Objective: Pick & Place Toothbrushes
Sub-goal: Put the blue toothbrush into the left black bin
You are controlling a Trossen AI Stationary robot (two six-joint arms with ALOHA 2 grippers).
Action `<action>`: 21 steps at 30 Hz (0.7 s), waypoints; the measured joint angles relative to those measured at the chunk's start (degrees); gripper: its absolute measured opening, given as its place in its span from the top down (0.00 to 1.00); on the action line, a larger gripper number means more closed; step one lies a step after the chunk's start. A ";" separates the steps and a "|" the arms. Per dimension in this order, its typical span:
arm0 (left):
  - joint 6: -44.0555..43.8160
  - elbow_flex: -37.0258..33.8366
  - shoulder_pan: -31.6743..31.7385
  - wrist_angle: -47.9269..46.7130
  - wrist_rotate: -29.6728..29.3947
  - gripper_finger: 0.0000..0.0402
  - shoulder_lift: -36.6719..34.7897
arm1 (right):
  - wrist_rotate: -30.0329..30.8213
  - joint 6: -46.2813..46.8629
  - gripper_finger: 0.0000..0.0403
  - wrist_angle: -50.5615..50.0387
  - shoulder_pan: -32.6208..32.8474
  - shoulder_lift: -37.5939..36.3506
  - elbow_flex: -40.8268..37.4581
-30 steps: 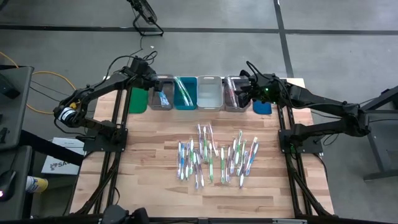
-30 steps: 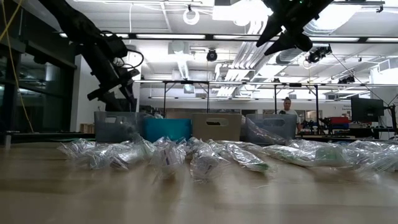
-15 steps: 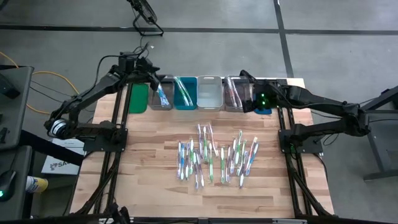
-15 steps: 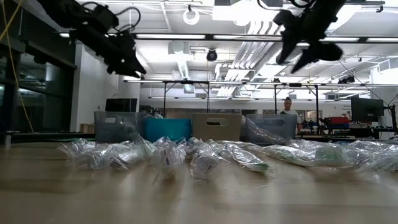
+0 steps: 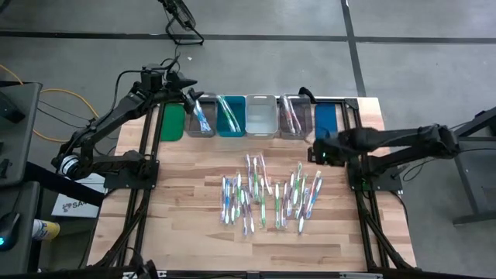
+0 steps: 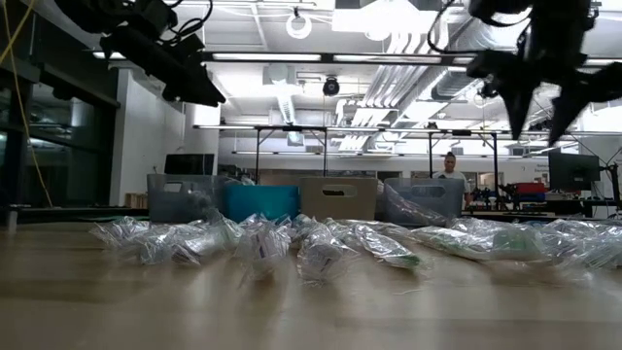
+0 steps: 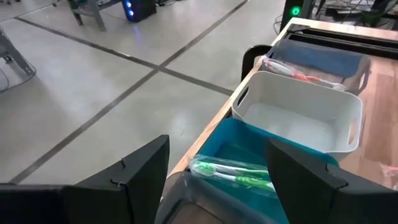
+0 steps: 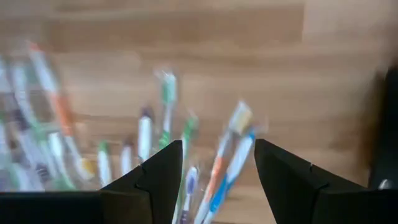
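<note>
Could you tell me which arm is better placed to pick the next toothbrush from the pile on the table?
The right. Its gripper hangs open beside the pile of toothbrushes, which shows in its wrist view. The left gripper is open too, but up over the grey bin at the table's far edge.

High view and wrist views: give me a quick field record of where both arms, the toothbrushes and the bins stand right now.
left gripper: above the grey bin just left of the teal bin, jaws open, holding nothing
right gripper: over the table between the blue bin and the pile, jaws open, holding nothing
toothbrushes: loose pile mid-table, in clear wrappers
teal bin: holds a green-handled wrapped toothbrush
white bin: nothing seen inside
</note>
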 joint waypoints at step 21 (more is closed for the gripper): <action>6.00 0.00 0.00 -0.02 2.94 0.36 0.00 | -3.77 31.31 0.52 8.76 18.90 16.13 -5.80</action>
